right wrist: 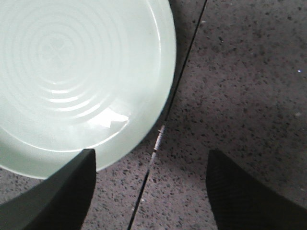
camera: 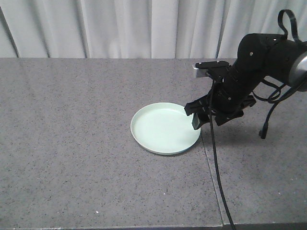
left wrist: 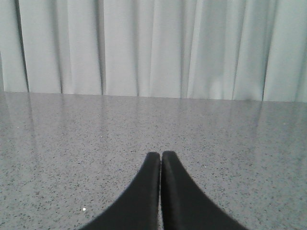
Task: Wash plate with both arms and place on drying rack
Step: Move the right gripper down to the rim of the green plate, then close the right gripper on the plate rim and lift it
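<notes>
One plain mint-green plate (camera: 165,128)

It seems a robot test room: a grey speckled surface (camera: 72,143), white curtains (camera: 124,26) at 12 o'clock, a black robot arm (camera: 259,52).

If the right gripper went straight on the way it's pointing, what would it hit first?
Likely the plate rim: the open right gripper points down, one finger over the plate's edge, the other over bare countertop. Depth is unclear.
</notes>
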